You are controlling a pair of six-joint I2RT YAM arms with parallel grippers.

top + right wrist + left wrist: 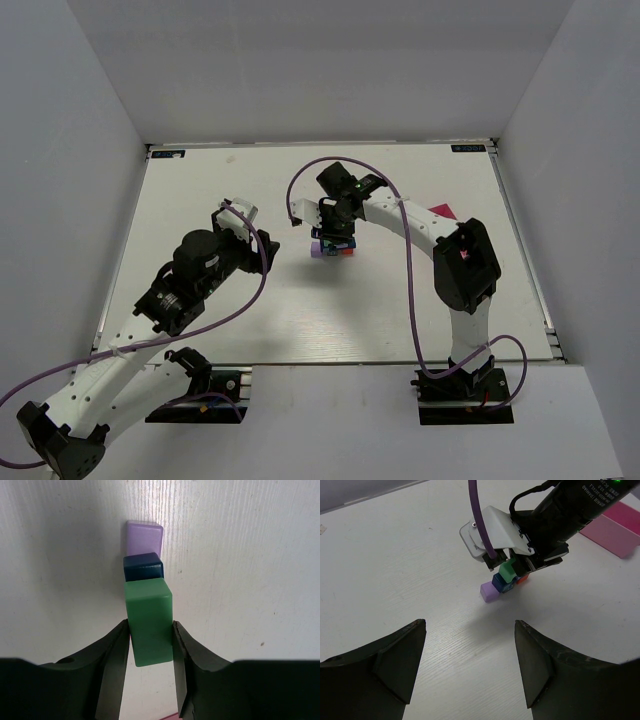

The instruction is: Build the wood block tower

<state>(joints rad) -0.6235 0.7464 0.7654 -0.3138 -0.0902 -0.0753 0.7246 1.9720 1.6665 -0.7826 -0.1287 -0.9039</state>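
- Your right hand [151, 628] is pinching the green block [148, 605] between both fingers, one pressing on each side.
- That block is sitting at the top of the tower [503, 582], right under the hand. You cannot tell whether it is already resting its weight there.
- A dark blue block [143, 566] is peeking out just beyond the green one, and a purple block [144, 537] is lying beyond that on the bench [250, 300].
- A red block [522, 580] is showing at the tower's other side.
- Your left hand [470, 625] is hanging spread and gripping nothing, pointing at the tower from well apart.
- The pink tray [615, 527] is lying behind the right arm.
- White print is running along that arm's black casing [580, 495], too small to read.
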